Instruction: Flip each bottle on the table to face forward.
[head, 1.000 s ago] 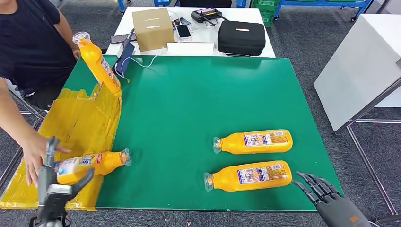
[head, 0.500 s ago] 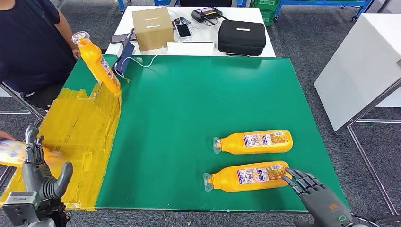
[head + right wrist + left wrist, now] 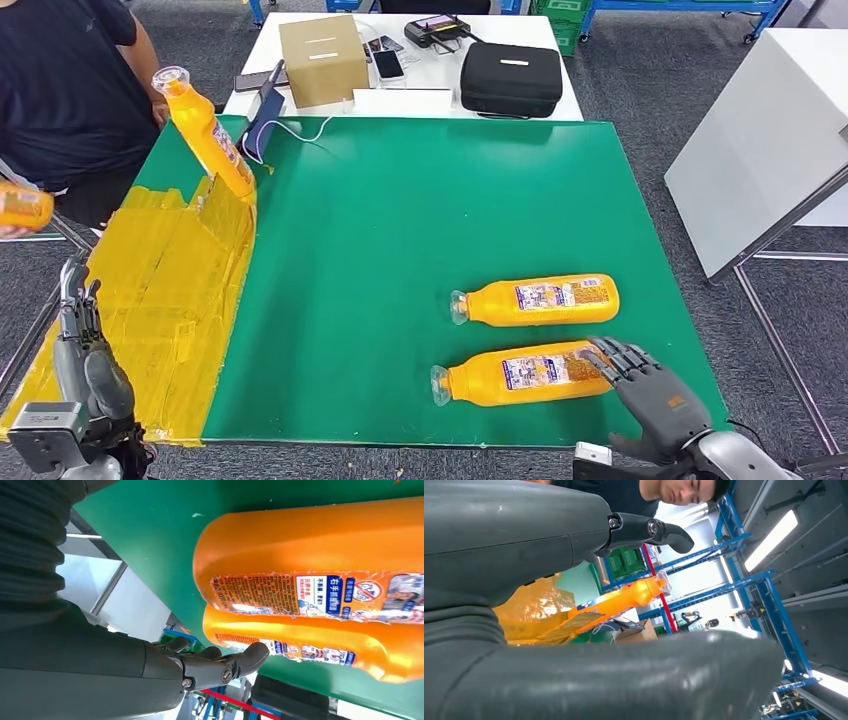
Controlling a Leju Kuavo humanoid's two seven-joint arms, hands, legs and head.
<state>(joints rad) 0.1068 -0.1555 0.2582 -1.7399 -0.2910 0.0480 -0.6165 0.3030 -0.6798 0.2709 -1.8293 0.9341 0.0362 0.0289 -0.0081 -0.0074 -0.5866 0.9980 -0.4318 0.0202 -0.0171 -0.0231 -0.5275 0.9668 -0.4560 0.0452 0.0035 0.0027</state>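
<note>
Head view: nearer bottle (image 3: 528, 371) and farther bottle (image 3: 538, 300) lie on their sides on the green table (image 3: 400, 220), unturned as far as I can judge, right hand (image 3: 640, 385) spread at the nearer's base, left hand (image 3: 85, 350) empty, fingers apart.

A lab or workshop floor: a green-topped table (image 3: 420, 230) stands on grey carpet, and behind it a white desk (image 3: 450, 70) carries a cardboard box (image 3: 322, 60), a black case (image 3: 511, 80) and phones (image 3: 387, 65). Beyond the desk run blue steel racks (image 3: 769, 605) under strip lights (image 3: 771, 540).
</note>
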